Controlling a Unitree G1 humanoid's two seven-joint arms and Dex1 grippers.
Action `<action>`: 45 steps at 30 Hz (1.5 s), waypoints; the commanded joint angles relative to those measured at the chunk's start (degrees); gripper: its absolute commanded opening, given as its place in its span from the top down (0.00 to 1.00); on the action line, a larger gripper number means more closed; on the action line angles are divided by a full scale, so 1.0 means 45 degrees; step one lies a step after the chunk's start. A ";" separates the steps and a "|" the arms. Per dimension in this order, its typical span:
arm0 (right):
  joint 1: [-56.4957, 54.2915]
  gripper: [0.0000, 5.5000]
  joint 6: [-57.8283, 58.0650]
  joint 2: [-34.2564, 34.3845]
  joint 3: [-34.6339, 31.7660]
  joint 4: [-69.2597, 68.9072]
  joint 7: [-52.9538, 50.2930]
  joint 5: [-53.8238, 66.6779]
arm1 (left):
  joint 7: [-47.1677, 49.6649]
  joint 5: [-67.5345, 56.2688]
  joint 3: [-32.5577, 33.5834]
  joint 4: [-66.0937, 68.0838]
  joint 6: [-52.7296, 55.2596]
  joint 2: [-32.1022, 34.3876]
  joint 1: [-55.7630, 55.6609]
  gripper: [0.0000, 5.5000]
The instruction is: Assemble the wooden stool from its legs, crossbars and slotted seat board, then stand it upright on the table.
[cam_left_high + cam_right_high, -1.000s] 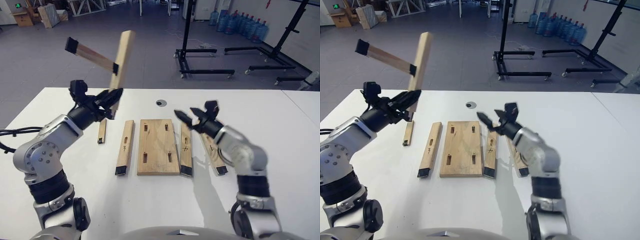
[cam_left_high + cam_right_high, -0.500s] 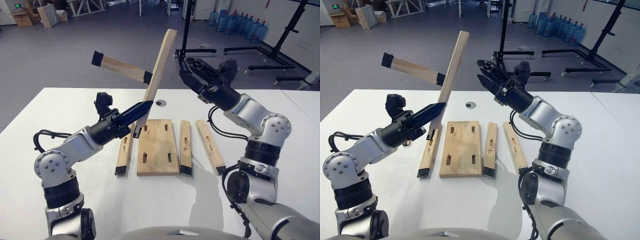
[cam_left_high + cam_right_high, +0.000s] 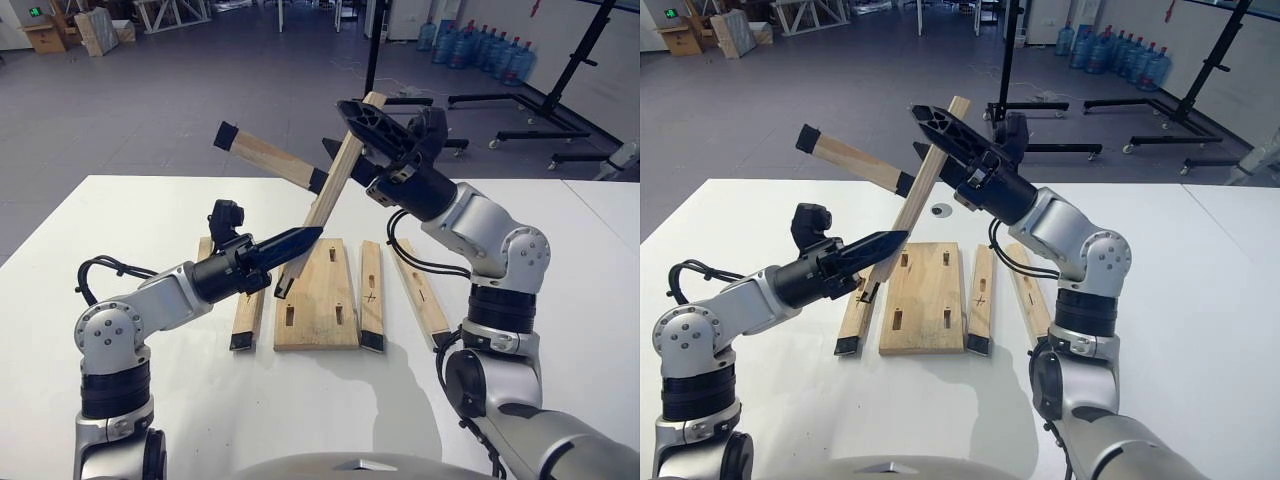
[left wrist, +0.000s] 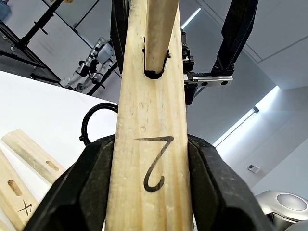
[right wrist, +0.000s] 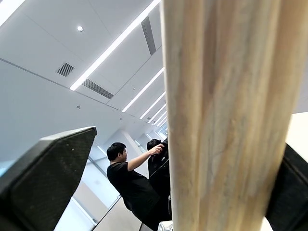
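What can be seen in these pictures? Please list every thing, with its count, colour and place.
seat board: one, pale wood with slots, flat at the table's middle
loose legs: three, pale wood with black ends, flat on the table; one left of the board, two right of it
held leg: one, pale wood, tilted in the air above the board
crossbars: two, pale wood with a black tip, one plugged into the held leg, one on the table at the left, behind the left gripper
table: one, white
metal stands: several, black, on the floor behind
water bottles: several, blue, far back
left gripper: black, clamped on the held leg's lower part
right gripper: black, open around its upper end
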 commanded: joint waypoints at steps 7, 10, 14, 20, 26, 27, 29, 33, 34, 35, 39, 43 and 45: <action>0.0359 0.21 -0.0480 -0.0684 0.0738 -0.0140 0.0067 0.0351 | -0.0234 -0.0481 -0.0498 -0.0186 -0.0558 0.0725 0.0111 0.63; 0.0465 0.32 -0.0641 -0.0743 0.0872 -0.0223 0.0097 0.0515 | -0.0261 -0.0572 -0.0593 -0.0175 -0.0689 0.0863 0.0134 0.63; 0.0589 0.46 -0.0821 -0.0793 0.1060 -0.0325 0.0121 0.0654 | -0.0293 -0.0633 -0.0724 -0.0164 -0.0817 0.0984 0.0178 0.63; 0.0595 0.61 -0.1091 -0.0869 0.1301 -0.0392 0.0220 0.0719 | -0.0347 -0.0720 -0.0932 -0.0223 -0.0994 0.1163 0.0266 0.63; 0.0877 0.61 -0.1183 -0.1119 0.1332 -0.0660 0.0569 0.0284 | -0.0307 -0.0703 -0.1103 -0.0250 -0.1204 0.1282 0.0237 0.63; 0.0964 0.61 -0.1166 -0.1219 0.1343 -0.0725 0.0735 0.0041 | -0.0300 -0.0648 -0.1120 -0.0249 -0.1257 0.1292 0.0214 0.63; 0.1137 0.62 -0.1156 -0.1403 0.1387 -0.0881 0.1136 -0.0522 | -0.0256 -0.0482 -0.1152 -0.0318 -0.1375 0.1310 0.0163 0.63; 0.1563 0.62 -0.1418 -0.1775 0.1414 -0.1042 0.2173 -0.2115 | 0.0049 -0.0253 -0.1093 -0.0356 -0.1802 0.1202 -0.0057 0.49; 0.1639 0.62 -0.1525 -0.1853 0.1421 -0.1057 0.2475 -0.2578 | 0.0151 -0.0292 -0.1006 -0.0367 -0.1951 0.1162 -0.0123 0.45; 0.1723 0.62 -0.1653 -0.1969 0.1435 -0.1059 0.2790 -0.3102 | 0.0277 -0.0298 -0.0874 -0.0356 -0.2136 0.1126 -0.0208 0.43; 0.1873 0.62 -0.2391 -0.2379 0.1543 -0.1144 0.4159 -0.5275 | 0.0269 0.0363 -0.0691 -0.0372 -0.2546 0.1400 -0.0013 0.32; 0.1798 0.62 -0.5055 -0.3038 0.2212 -0.1004 0.6367 -0.9340 | 0.0265 0.2208 -0.0682 -0.0347 -0.2989 0.1682 0.0972 0.19; 0.1828 0.62 -0.6850 -0.3060 0.2597 -0.0452 0.7564 -1.1192 | 0.0390 0.3318 -0.0766 -0.0400 -0.3411 0.1587 0.1337 0.15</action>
